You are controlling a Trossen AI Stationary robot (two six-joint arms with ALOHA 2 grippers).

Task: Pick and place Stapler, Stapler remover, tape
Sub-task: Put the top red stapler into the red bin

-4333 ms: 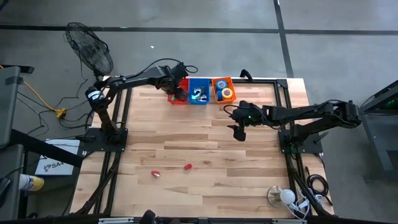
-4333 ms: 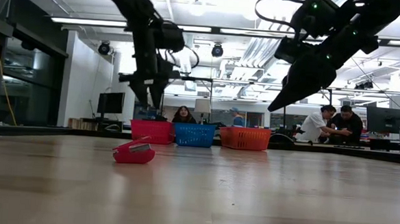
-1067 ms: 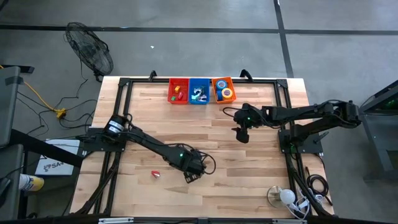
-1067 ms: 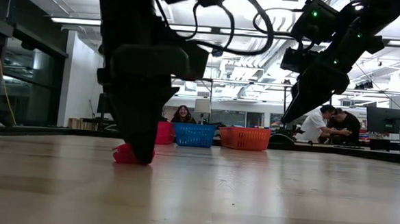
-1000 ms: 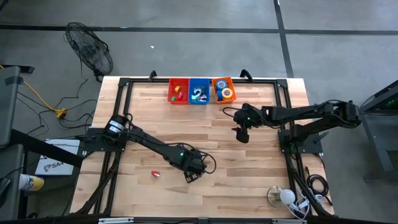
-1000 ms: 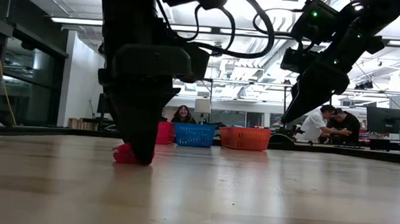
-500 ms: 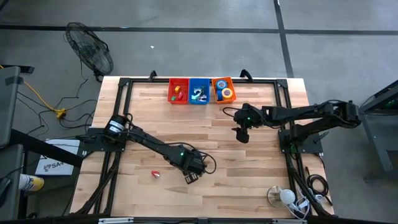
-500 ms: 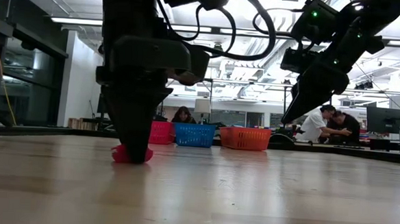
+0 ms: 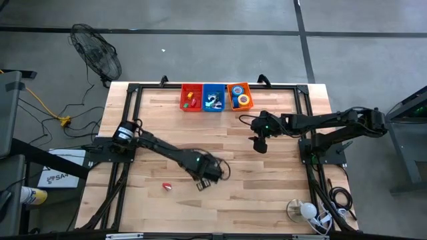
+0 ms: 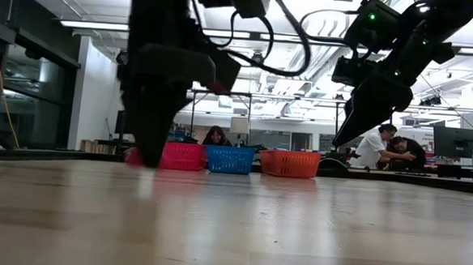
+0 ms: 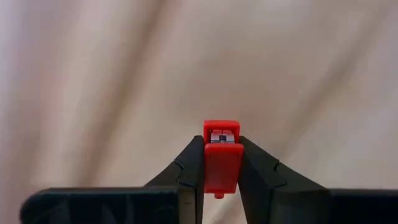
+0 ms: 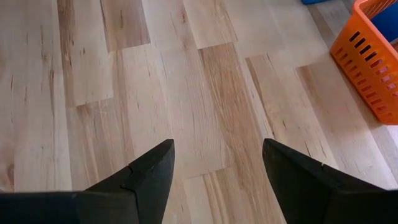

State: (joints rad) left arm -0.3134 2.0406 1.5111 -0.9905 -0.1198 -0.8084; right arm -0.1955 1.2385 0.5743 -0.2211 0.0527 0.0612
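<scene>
Left end effector (image 11: 222,163) clamped on small red stapler (image 11: 222,155), lifted above counter (image 9: 160,127) middle, toward near edge. Carrying step judged underway; next, travel to red basket (image 9: 191,97) at far edge. Grip visible only in left wrist view. Right end effector (image 12: 217,168) spread apart, idle.

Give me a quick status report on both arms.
Left gripper shut on a small red stapler, lifted off the table. Right gripper open, empty, hovering near the orange basket. Second red piece on the table.
</scene>
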